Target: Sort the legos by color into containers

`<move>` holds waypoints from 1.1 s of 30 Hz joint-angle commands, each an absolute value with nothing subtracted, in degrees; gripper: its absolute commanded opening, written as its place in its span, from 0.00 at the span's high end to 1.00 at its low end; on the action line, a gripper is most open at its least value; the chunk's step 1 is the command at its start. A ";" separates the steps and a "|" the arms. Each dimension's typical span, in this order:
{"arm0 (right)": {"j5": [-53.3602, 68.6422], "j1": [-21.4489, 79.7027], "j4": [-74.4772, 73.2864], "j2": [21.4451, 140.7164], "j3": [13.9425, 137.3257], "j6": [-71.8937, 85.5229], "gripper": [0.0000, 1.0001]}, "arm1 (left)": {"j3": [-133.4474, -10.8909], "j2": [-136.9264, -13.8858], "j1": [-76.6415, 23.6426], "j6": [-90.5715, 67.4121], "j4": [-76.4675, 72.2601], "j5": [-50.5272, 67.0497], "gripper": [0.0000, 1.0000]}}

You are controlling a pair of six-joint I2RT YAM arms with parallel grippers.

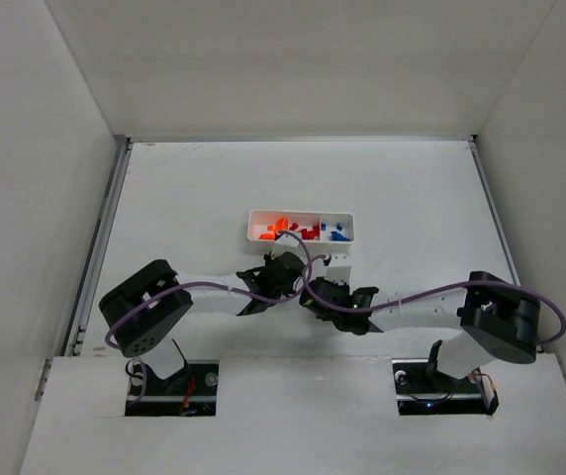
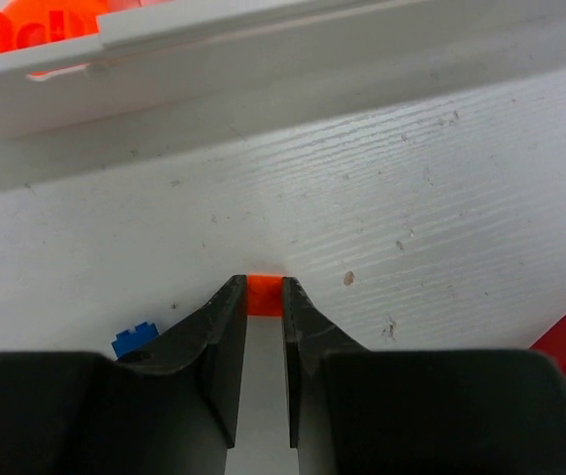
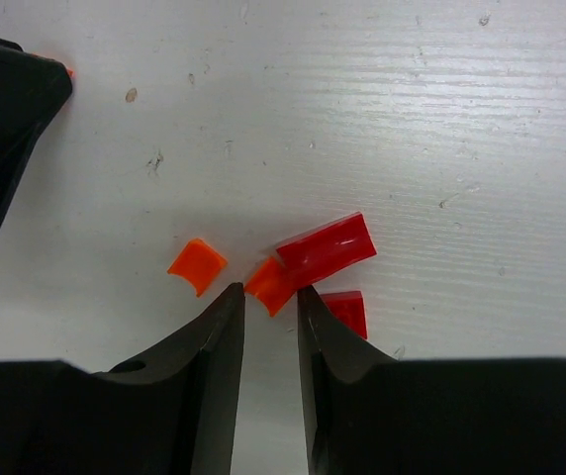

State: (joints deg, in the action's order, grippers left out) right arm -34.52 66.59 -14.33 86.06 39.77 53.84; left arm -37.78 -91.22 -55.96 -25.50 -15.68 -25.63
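The tray (image 1: 303, 212), a shallow white plastic trough with thin dividers, sits in the middle of the table (image 1: 412, 198). Bare white board lies open behind it and on both sides, out to the walls (image 1: 26, 148). Orange, red and blue legos (image 1: 308, 232) lie in its compartments, left to right. Both arms crowd the strip just in front of the tray's near wall. There the left gripper (image 2: 263, 309) pinches a small square orange brick (image 2: 264, 294) between its black tips, low over the table just short of that wall, and a studded blue brick (image 2: 135, 339) lies beside one finger. Further from the tray, the right gripper (image 3: 270, 302) stands narrowly parted around an orange wedge (image 3: 266, 282); whether it bites I cannot tell. A glossy red arch (image 3: 326, 249) touches the wedge, a second red piece (image 3: 347, 313) lies by one finger, and a curved orange piece (image 3: 196, 265) lies apart. The tabletop is matte, grained and scuffed.
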 commanded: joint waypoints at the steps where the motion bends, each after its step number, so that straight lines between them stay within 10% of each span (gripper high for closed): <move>1: -34.80 68.51 -13.62 87.28 41.13 55.02 0.71 | -37.62 -88.42 -54.45 -24.61 -15.12 -25.14 0.87; 26: -33.05 65.44 -8.27 65.65 36.12 48.78 0.71 | -46.49 -87.17 -39.68 -29.45 -23.72 -24.52 0.86; 33: -29.19 59.82 -1.06 70.39 40.51 42.46 0.71 | -48.61 -90.62 -38.01 -30.32 -24.17 -24.61 0.68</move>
State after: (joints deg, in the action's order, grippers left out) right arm -31.31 62.04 -7.84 68.79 36.73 46.61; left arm -47.55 -92.16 -38.22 -29.50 -21.85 -24.01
